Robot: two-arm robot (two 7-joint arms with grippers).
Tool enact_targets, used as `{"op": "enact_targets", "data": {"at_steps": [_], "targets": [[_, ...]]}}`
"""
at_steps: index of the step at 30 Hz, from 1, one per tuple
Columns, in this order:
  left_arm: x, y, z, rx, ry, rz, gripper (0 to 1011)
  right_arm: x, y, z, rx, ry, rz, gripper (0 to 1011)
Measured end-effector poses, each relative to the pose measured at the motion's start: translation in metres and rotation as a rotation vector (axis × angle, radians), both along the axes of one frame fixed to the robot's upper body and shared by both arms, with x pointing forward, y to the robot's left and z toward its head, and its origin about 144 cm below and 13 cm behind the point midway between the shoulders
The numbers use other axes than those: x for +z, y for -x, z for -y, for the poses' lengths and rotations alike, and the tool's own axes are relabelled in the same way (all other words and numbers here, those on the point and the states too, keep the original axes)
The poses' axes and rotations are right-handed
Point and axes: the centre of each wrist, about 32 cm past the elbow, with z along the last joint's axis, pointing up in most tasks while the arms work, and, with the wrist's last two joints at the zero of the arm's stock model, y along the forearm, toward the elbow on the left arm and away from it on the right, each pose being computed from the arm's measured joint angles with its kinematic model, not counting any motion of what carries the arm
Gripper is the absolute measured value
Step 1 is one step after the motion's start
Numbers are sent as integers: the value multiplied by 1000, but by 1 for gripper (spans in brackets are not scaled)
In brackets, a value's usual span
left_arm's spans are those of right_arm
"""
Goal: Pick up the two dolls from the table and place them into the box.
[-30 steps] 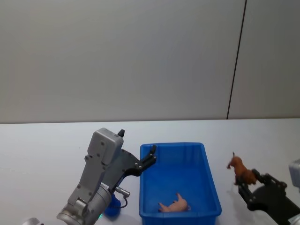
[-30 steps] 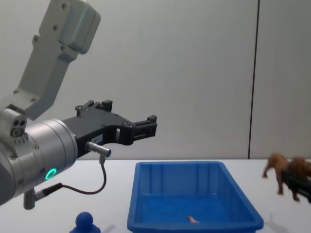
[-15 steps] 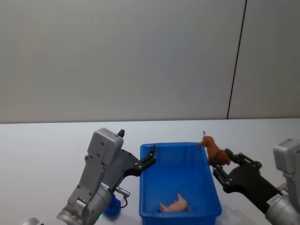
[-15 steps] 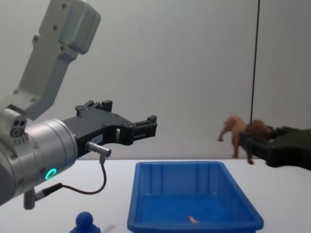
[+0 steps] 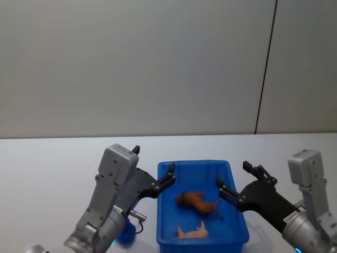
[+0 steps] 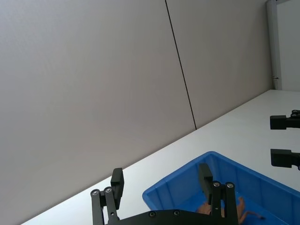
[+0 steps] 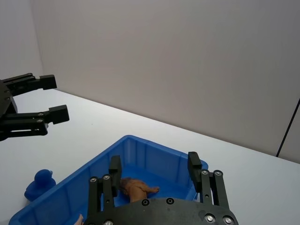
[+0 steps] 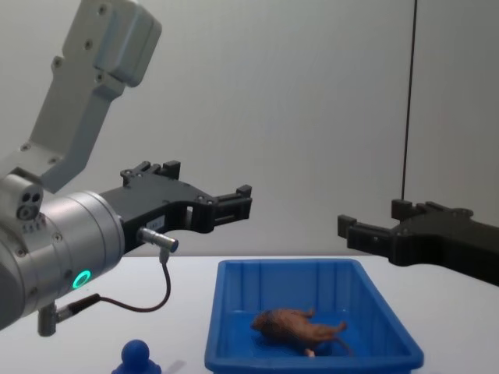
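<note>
Blue box (image 5: 202, 242) on the white bench (image 5: 52, 158), between the two arms. Inside: brown lion toy (image 5: 197, 201), on its side around mid-floor, legs out sideways; a pink toy animal (image 5: 194, 231) just beside it, nearer the front wall. From the chest view, lion toy (image 8: 292, 326) low behind the box's front rim (image 8: 312, 363), with a sliver of the pink toy (image 8: 309, 352) under it.

Blue round-headed figure (image 5: 125, 232) outside the box, on the bench off the front left corner, partly hidden behind the left arm; upright in the chest view (image 8: 136, 357).

Left end effector (image 5: 154, 159) raised over the box's far left corner, fingers apart, holding nothing. Right end effector (image 5: 233, 175) raised over the right wall, fingers spread wide, also holding nothing.

Against half a second ago: lion toy then clamped in the right end effector, up in the air over the far right corner; now released and down in the box, fingers opened. Left arm and blue figure unchanged; pink toy slightly shifted and turned.
</note>
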Motion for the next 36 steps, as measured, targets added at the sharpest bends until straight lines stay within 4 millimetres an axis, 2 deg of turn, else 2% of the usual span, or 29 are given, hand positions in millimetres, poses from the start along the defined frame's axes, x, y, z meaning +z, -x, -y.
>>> {"op": "enact_targets", "data": {"at_steps": [7,24,36], "targets": [[0,0,0,0,0,0,1001,-1,-1,-1,-45,1,1,1001],[0,0,0,0,0,0,1001,-4,16,12,-250,-7,23,1001],[0,0,0,0,0,0,1001,-5,24,19,-323,-16,29,1001]]}}
